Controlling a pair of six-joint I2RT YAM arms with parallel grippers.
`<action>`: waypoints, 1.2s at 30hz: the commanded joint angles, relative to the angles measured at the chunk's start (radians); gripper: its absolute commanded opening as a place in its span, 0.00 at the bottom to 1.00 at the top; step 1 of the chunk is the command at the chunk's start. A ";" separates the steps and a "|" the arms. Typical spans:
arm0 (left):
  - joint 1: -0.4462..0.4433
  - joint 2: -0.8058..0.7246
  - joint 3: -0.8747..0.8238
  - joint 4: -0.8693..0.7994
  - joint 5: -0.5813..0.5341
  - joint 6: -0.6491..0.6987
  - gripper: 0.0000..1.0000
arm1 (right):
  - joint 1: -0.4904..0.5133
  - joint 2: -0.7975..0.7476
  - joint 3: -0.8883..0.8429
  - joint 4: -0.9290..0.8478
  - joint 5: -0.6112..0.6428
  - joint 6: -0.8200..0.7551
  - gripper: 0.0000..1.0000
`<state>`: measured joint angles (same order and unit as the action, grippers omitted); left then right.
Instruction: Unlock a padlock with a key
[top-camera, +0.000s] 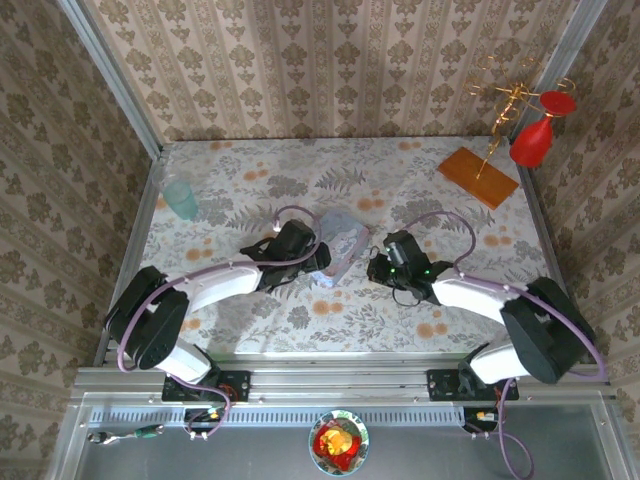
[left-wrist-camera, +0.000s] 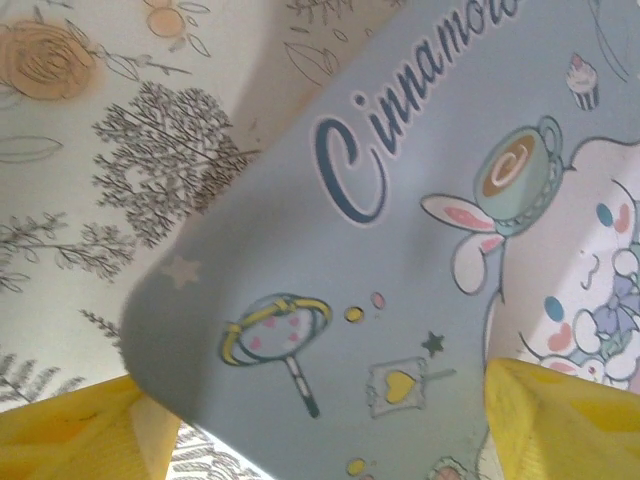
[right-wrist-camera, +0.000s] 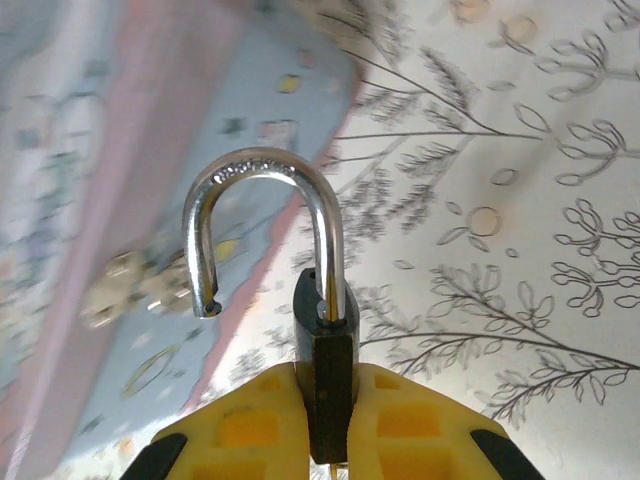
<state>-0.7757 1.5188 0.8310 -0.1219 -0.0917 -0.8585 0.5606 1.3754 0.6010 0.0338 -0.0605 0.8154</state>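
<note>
One padlock (right-wrist-camera: 325, 350): dark body held upright between the yellow pads (right-wrist-camera: 400, 420) of the right jaws, over the middle of the counter (top-camera: 300, 320), just right of the tin (left-wrist-camera: 400, 250)
Shackle (right-wrist-camera: 265, 175): silvery and open; one leg sits in the body, the other is out and hooks left, its tip hanging in the air on the tin's side
Right jaws: nearly shut, pinching the padlock body from both sides; the shackle sticks out past the pad tips
Tin: pastel blue with a cartoon print, lying tilted at mid-counter between the two arms, its corner close to the shackle
Left jaws: spread wide, with a yellow pad (left-wrist-camera: 70, 430) at either side of the tin's near end; whether they press on the tin cannot be told
Left arm (top-camera: 215, 285): reaches in from the near left corner to the tin
Right arm (top-camera: 470, 290): reaches in from the near right corner, its wrist just right of the tin
Counter: covered with a floral cloth
Edges: wallpapered walls close off the left, far and right sides; a metal rail (top-camera: 340, 380) runs along the near edge
Open room: bare cloth across the far middle and along the near strip in front of the arms
Far left: teal glass (top-camera: 182, 198), well apart from the tin
Far right: wooden board (top-camera: 477, 177) carrying a gold stand (top-camera: 505, 110) with red pieces, well apart from the padlock
</note>
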 joint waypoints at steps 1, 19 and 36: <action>0.059 0.051 -0.047 -0.134 -0.024 0.071 0.79 | -0.002 -0.083 0.022 -0.111 -0.065 -0.148 0.00; 0.190 -0.012 0.162 -0.228 -0.059 0.230 0.83 | -0.145 -0.073 0.062 -0.323 -0.225 -0.285 0.00; 0.240 -0.586 -0.290 -0.011 -0.169 0.464 0.91 | -0.262 0.125 0.173 -0.398 -0.218 -0.352 0.01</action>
<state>-0.5480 0.9955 0.5800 -0.1703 -0.2066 -0.4641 0.3126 1.4734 0.7319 -0.3122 -0.2699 0.5045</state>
